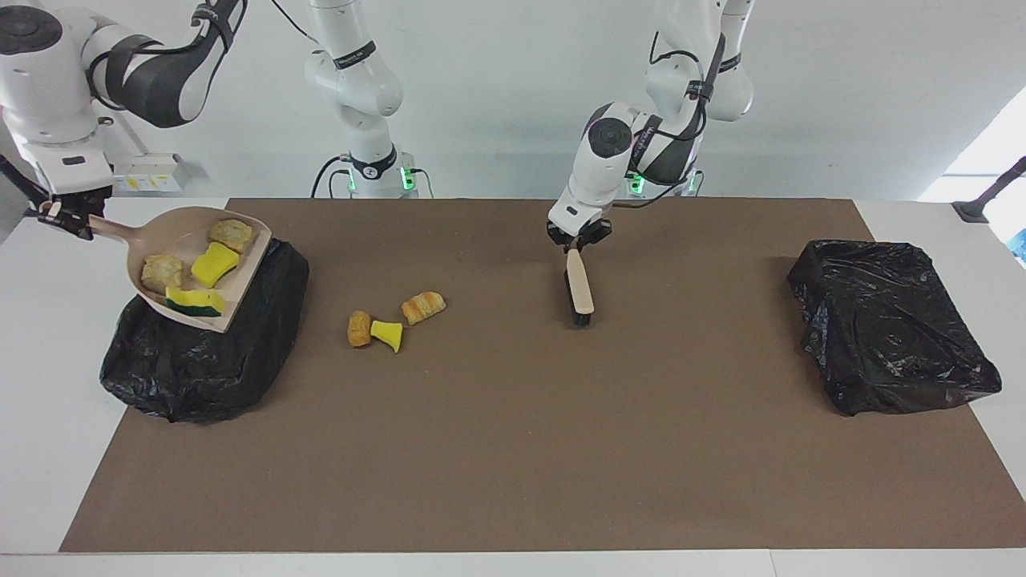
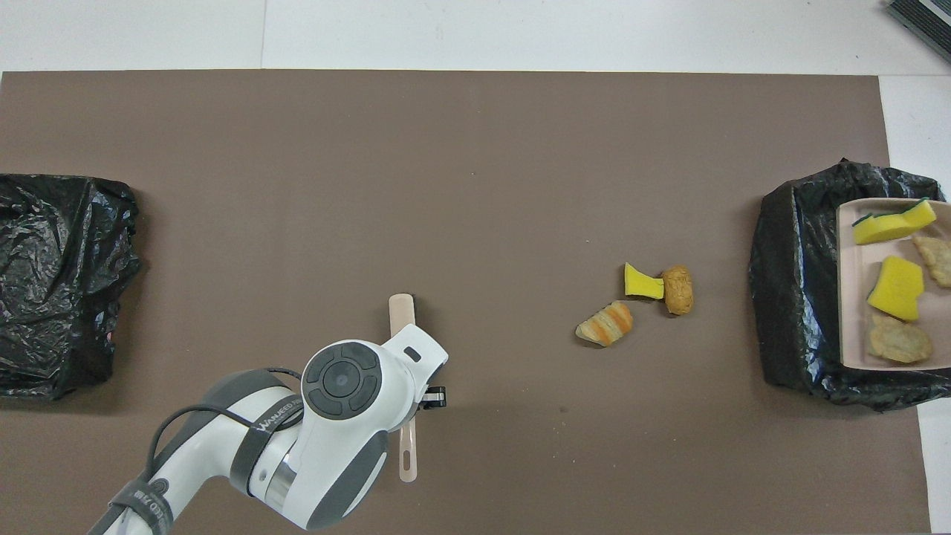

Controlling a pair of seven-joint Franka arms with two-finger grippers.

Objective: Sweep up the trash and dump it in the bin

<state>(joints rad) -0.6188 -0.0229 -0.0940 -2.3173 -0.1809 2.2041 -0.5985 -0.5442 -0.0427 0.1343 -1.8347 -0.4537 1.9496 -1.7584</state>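
Your right hand (image 1: 72, 221) is clenched on the handle of the dustpan (image 1: 240, 276), holding the smooth beige plastic scoop tilted in the air over the crumpled, glossy black bag (image 1: 208, 361) at the right arm's end of the counter (image 1: 513, 449). Four scraps (image 1: 196, 276) lie in the pan: two spongy yellow wedges, one with a green edge, and two lumpy tan chunks. Three more scraps (image 1: 393, 320) lie on the flat brown mat (image 1: 513, 481) between that bag and the brush (image 1: 579, 290): a yellow wedge touching a rounded tan chunk, and a ridged orange-tan piece near them. Your left hand (image 1: 575, 237) is clenched on the brush's handle, the slim beige brush resting on the mat, dark bristles down. A second black bag (image 1: 890, 336) sits at the left arm's end.
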